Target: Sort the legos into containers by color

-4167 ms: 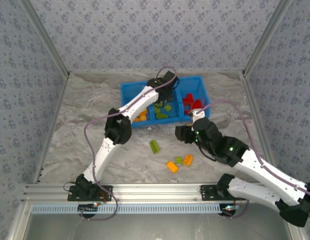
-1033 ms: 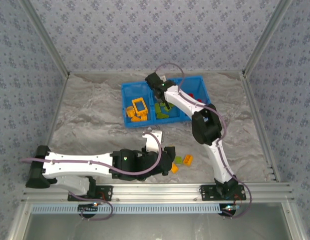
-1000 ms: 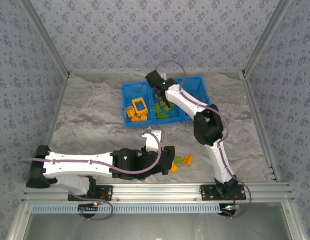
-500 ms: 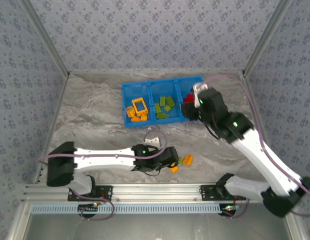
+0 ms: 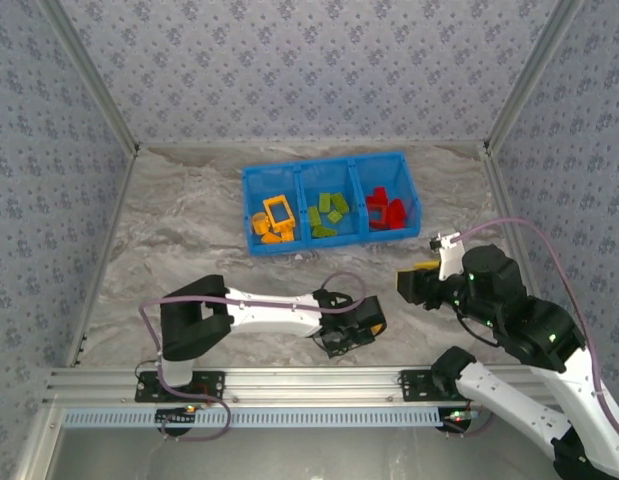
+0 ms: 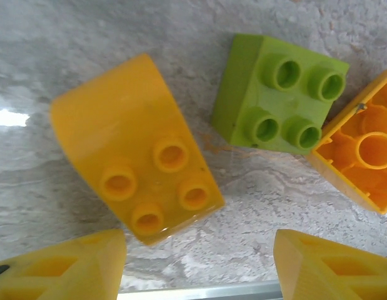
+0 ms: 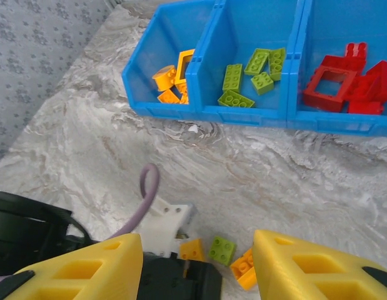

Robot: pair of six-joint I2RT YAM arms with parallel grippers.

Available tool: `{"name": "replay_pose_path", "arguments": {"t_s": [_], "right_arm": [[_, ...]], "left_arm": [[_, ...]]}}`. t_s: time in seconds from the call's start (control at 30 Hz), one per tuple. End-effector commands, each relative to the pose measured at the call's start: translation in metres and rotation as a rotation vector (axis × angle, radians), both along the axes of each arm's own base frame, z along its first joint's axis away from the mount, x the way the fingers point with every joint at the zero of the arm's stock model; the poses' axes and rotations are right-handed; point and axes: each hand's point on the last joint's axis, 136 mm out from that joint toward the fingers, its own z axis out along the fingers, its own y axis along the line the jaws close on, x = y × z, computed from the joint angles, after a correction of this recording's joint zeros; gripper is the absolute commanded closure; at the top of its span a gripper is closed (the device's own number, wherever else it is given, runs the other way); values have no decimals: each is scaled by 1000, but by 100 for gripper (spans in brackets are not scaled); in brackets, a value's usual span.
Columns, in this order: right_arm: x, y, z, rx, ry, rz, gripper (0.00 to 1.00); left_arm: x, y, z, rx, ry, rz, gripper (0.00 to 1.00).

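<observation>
- My left claw (image 6: 196, 270) hangs low over the grey marbled tabletop (image 6: 87, 56), near its front edge. Its two yellow fingertips (image 6: 62, 265) are spread wide apart, with nothing pinched between them.
- Just ahead of that gap lies an orange sloped plastic brick with four studs (image 6: 140, 172), studs facing up. Its near end comes close to my left fingertip, and I cannot tell whether the two touch.
- To the right of it, with bare tabletop between, sits a lime green square plastic brick with four studs (image 6: 277, 94).
- Right against the green brick lies an orange plastic brick turned hollow side up (image 6: 365, 159), partly cut off by the edge of the left wrist view.
- My right claw (image 7: 199, 270) is held higher, over the right side of the tabletop. Its yellow fingertips are parted too, and it holds and touches nothing.
- Through its gap I look down on the same three loose bricks, with the black and white body of my left claw just beside them and a lilac cable (image 7: 146, 194) curving above it.
- A bright blue plastic bin of three joined compartments (image 7: 243, 115) stands toward the far side of the tabletop, well apart from both claws.
- The left compartment holds orange pieces (image 7: 171, 81), one of them an open rectangular frame.
- The middle compartment holds lime green pieces (image 7: 256, 70).
- The right compartment holds red pieces (image 7: 352, 78), including an open frame.
</observation>
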Motion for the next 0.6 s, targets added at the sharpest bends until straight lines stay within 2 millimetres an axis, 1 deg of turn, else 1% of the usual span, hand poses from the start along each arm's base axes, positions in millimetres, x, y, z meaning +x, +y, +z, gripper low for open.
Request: {"name": "replay_pose_path", "arguments": {"t_s": [0.0, 0.13, 0.23, 0.33, 0.43, 0.47, 0.57], "right_arm": [[-15, -1, -5, 32, 53, 21, 48], [-28, -4, -6, 37, 72, 49, 48], [-34, -8, -6, 47, 75, 49, 48], [-35, -8, -8, 63, 84, 42, 48], [-35, -5, -11, 83, 96, 44, 48], [-35, -4, -12, 87, 100, 44, 48], [-34, -1, -14, 97, 107, 52, 48]], "left_arm": [[1, 2, -4, 42, 18, 18, 36], [9, 18, -5, 102, -23, 49, 38], [14, 23, -7, 126, -33, 58, 39], [17, 24, -13, 141, -27, 56, 40], [22, 24, -14, 161, -39, 58, 43], [22, 31, -15, 190, -42, 60, 44], [27, 36, -16, 200, -57, 71, 50]]}}
